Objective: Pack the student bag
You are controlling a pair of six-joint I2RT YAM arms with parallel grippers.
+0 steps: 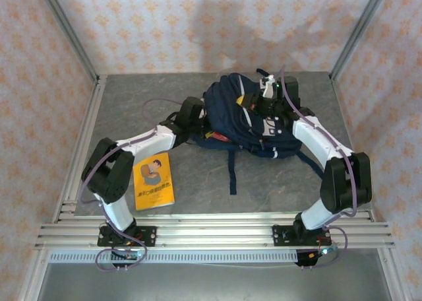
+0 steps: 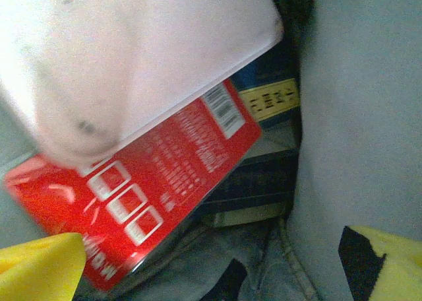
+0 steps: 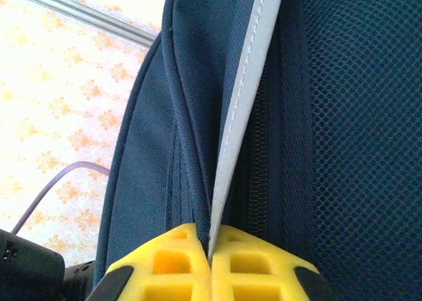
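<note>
Holding open the student bag (image 1: 254, 119) lying between both grippers
The right gripper (image 3: 211, 265) pinches the bag's white trim (image 3: 247, 83); the left gripper (image 2: 217, 278) gapes empty, a red book (image 2: 151, 202) just ahead inside. Soft fabric will likely sag, so the stiffer trim suits gripping.

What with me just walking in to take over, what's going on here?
Two robot arms are packing the student bag. The right gripper is shut on the bag's white trim. The left gripper is open inside the bag, over a red book and a white book. A yellow book lies on the table.
</note>
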